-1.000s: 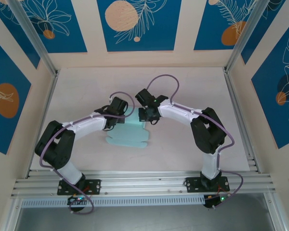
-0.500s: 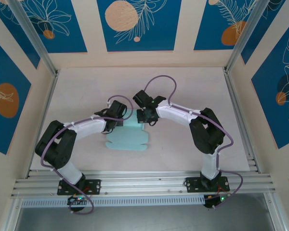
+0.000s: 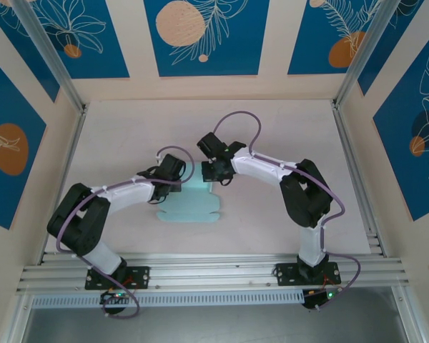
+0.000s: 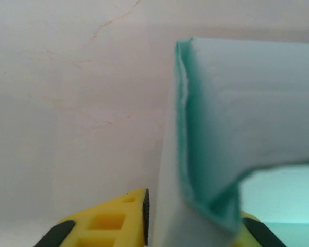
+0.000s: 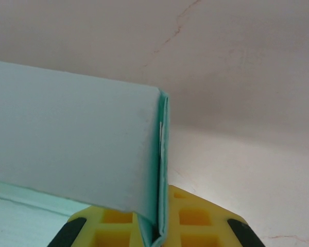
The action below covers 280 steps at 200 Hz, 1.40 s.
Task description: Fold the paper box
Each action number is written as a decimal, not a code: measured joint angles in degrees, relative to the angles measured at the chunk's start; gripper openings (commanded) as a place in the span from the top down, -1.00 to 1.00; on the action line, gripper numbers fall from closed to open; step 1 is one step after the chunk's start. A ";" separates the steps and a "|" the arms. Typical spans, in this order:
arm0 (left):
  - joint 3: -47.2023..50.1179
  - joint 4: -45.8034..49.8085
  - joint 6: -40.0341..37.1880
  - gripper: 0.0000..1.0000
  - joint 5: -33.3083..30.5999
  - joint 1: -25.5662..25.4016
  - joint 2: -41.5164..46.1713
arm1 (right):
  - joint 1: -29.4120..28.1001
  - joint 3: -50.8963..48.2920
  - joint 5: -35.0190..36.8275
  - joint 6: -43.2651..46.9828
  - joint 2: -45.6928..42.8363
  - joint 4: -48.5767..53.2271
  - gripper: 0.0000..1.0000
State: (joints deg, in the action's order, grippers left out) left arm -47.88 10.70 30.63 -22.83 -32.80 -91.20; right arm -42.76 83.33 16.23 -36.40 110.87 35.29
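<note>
The paper box (image 3: 191, 208) is a pale light-blue card sheet lying mid-table, its far edge raised into an upright flap. My left gripper (image 3: 176, 186) is at the flap's left corner. In the left wrist view the yellow fingers (image 4: 118, 224) stand either side of a doubled corner of the card (image 4: 247, 103), and the left gripper (image 4: 195, 224) is still closing on it. My right gripper (image 3: 216, 179) is at the flap's right end. In the right wrist view the right gripper (image 5: 158, 218) is shut on the folded edge of the card (image 5: 72, 139), which rises straight out of the jaws.
The pale table (image 3: 279, 121) has bare room behind and to both sides of the sheet. Walls with blue panels (image 3: 204, 36) close in the workspace. An aluminium rail (image 3: 214, 268) runs along the near edge by the arm bases.
The left gripper has shifted slightly toward the near edge, and the right has hardly moved. The left arm's elbow has dropped nearer the table. The sheet has hardly moved.
</note>
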 measured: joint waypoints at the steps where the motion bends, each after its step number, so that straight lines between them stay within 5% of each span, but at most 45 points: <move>1: -0.04 0.00 0.22 0.71 -0.15 0.00 -0.07 | 0.00 0.00 0.00 0.00 0.00 0.00 1.00; 21: -0.44 0.17 1.40 0.81 -1.64 -0.17 -1.05 | -0.35 0.07 0.04 0.00 0.11 -0.33 1.00; 43: -0.44 0.37 1.60 0.85 -1.81 -0.35 -1.36 | -0.42 0.90 0.24 -0.02 0.79 -0.15 0.63; 66: 0.09 -0.39 2.29 0.85 -1.73 -0.33 -1.38 | -0.42 1.38 0.72 0.00 2.89 -0.04 0.46; 125: 0.59 -1.53 2.47 0.86 -1.60 -0.33 -1.38 | -1.33 1.38 1.99 -0.94 6.32 -0.15 0.49; 156: 0.59 -2.27 2.82 0.88 -1.07 -0.39 -1.38 | -1.55 1.49 4.66 -2.34 6.45 -0.55 0.82; 211: 1.14 -4.26 4.46 0.97 -2.14 -0.72 -1.11 | -3.72 6.40 13.44 -5.64 10.08 3.50 0.81; 280: 1.66 -4.87 4.87 0.94 -4.22 -0.98 -1.49 | -3.39 6.56 14.75 -3.10 10.25 3.58 -0.12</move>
State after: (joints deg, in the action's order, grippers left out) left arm -46.22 5.82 35.51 -27.05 -33.78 -92.68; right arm -46.15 89.89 30.98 -39.51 121.12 38.87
